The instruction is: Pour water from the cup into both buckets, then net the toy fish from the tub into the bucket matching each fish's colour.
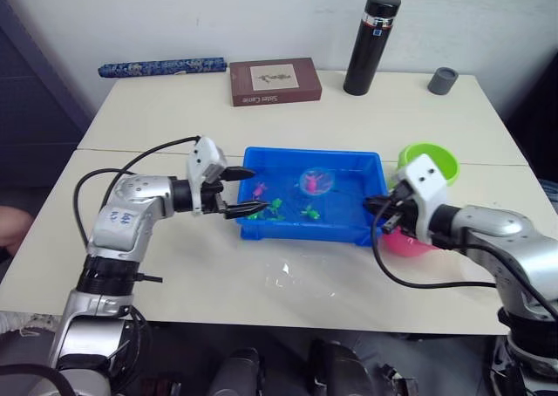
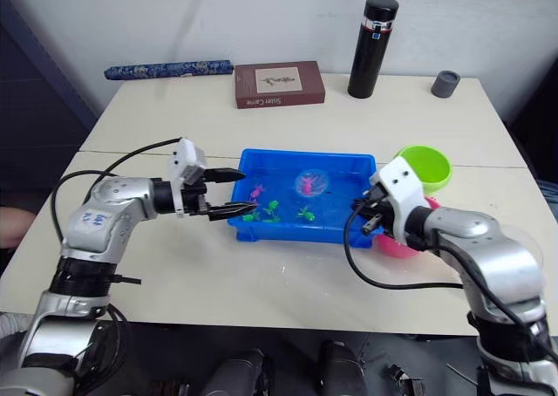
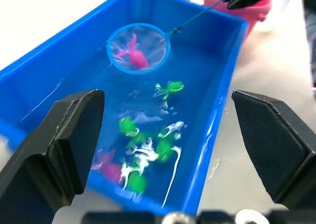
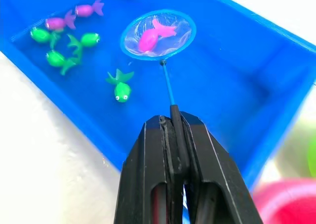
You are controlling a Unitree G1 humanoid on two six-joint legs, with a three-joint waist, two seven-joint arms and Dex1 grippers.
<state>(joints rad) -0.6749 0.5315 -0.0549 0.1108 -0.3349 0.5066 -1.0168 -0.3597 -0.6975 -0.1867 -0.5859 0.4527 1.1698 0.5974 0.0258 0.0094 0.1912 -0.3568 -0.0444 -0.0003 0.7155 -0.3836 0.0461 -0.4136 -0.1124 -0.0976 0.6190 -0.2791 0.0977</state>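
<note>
Reaching in from the left side of the tabletop (image 1: 174, 265), the left gripper (image 1: 248, 192) hovers at the near left corner of the tub (image 1: 301, 232) with its two black fingers spread wide and nothing between them. The tub sits in the middle of the tabletop and holds water. Toward its left end lie several toy fish: a cluster of green fish (image 4: 64, 49) with two pink fish (image 4: 74, 16) just beside them, and one more green fish (image 4: 119, 86) a little apart, nearer the middle. Over the middle of the tub sits the round blue hoop of a small net (image 4: 158, 35), with one pink fish (image 4: 154, 34) lying inside the mesh. The net's thin blue handle runs back to the right gripper (image 4: 174, 130), whose fingers are clamped tight on it at the tub's right end. Right of the tub stand the two buckets, touching or nearly so: the lime green bucket (image 1: 432, 162) farther back, and the pink bucket (image 1: 403, 242) nearer, partly hidden behind the right gripper. Along the far edge of the tabletop are a blue patterned roll (image 1: 162, 66), a brown book (image 1: 275, 80), a tall black flask (image 1: 372, 44) and a small grey cap (image 1: 443, 80).
</note>
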